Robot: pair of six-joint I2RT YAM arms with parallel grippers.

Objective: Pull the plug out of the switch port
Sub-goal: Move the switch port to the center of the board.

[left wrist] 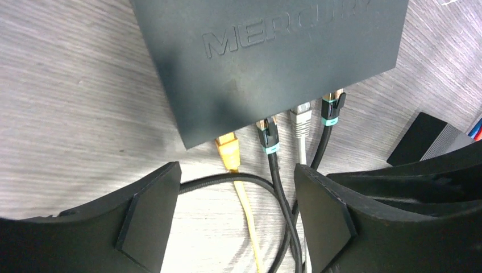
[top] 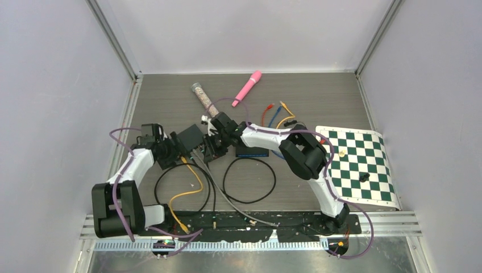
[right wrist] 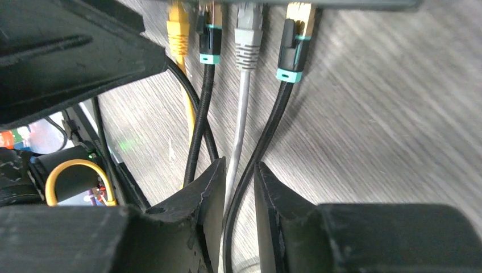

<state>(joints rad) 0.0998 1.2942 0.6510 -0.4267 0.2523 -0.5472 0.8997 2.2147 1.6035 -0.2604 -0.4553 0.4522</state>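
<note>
Dead ahead of the right claw [right wrist: 239, 170], up the grey network cable [right wrist: 241, 114] lying loose between its fingers with a black braided cable [right wrist: 273, 125], the grey plastic plug [right wrist: 248, 45] sits in the dark grey Mercury switch [left wrist: 273, 62], long axis on the claw's line; left claw [left wrist: 236, 219] open, empty.

Arms [top: 136, 162] white w/ blk joints, purple cables [top: 119, 130], blk grippers [left wrist: 236, 216].

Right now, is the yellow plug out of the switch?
No, the yellow plug is seated in a port on the edge of the switch.
</note>
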